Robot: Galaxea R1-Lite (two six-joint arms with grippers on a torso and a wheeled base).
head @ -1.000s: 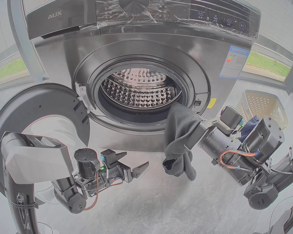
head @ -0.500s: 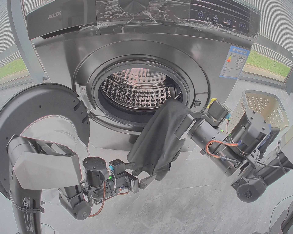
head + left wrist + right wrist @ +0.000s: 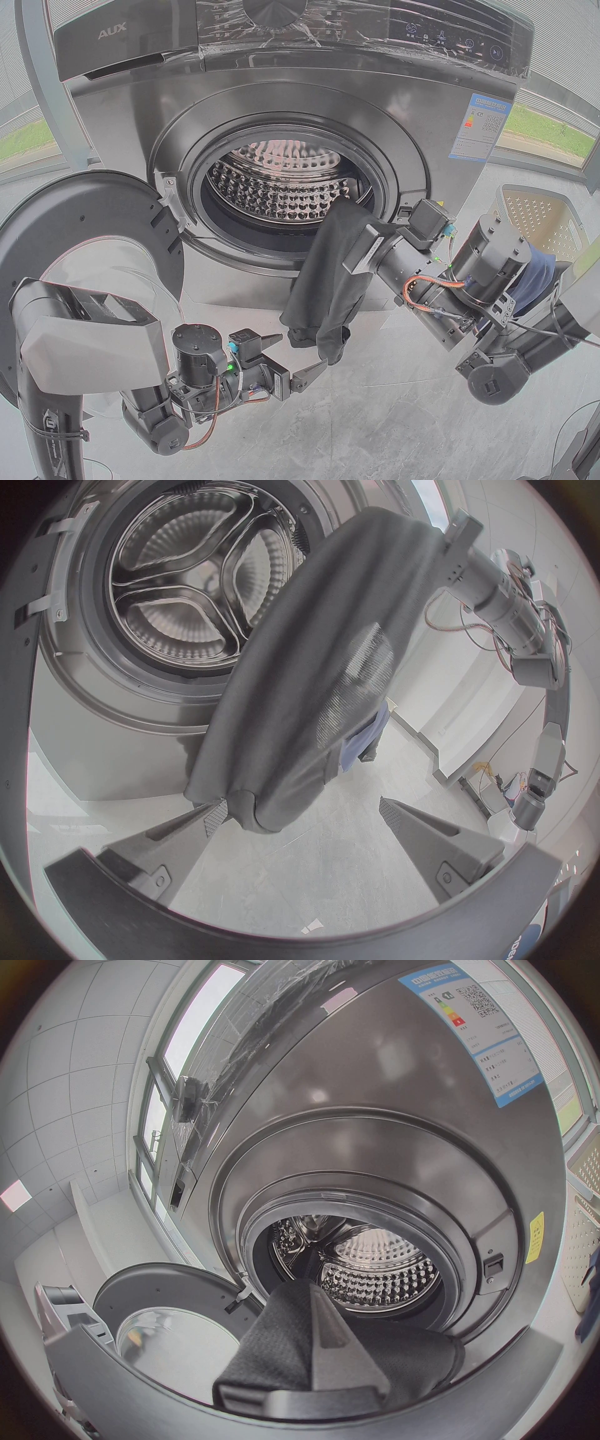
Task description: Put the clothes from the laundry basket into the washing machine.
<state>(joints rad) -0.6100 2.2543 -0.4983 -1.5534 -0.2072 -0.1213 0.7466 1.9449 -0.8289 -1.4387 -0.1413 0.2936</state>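
Note:
A dark grey garment (image 3: pixel 325 281) hangs from my right gripper (image 3: pixel 354 237), which is shut on it at the lower right rim of the washing machine's opening (image 3: pixel 284 187). In the right wrist view the cloth (image 3: pixel 275 1341) wraps around one finger (image 3: pixel 334 1335), with the drum (image 3: pixel 375 1266) just beyond. My left gripper (image 3: pixel 299 356) stands open low over the floor, just under the garment's hanging hem (image 3: pixel 256 805), which touches nothing between the fingers. The laundry basket (image 3: pixel 544 212) stands at the right with a blue garment (image 3: pixel 537 278) in it.
The round washer door (image 3: pixel 81 231) is swung fully open at the left, beside my left arm. The drum (image 3: pixel 281 181) holds no clothes that I can see. Grey tiled floor (image 3: pixel 387 425) lies bare in front of the machine.
My right gripper has carried the grey garment down and left, from beside the machine's front to the opening's rim. My left gripper has moved right, under the hem.

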